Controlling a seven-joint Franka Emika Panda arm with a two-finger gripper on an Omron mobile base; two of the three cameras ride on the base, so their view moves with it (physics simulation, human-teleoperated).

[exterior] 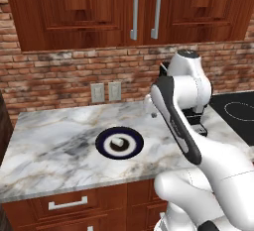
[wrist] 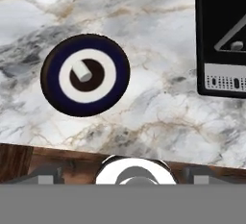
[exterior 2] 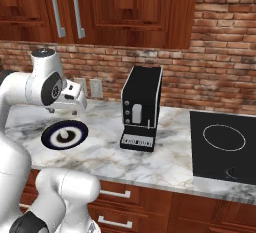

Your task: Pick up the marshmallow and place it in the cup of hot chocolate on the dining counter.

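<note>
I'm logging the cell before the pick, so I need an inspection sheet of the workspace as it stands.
Surface: marble counter above wooden drawers.
Job's things: marshmallow lies at the centre of the dark-blue plate; cup of hot chocolate nothing seen.
Clutter: black coffee machine right of the plate.
Claw: high over the counter, looking down at the plate; fingers too little in view to judge.
Cables: nothing seen.
Surroundings: brick wall, wall sockets, wooden cabinets, black cooktop.
</note>
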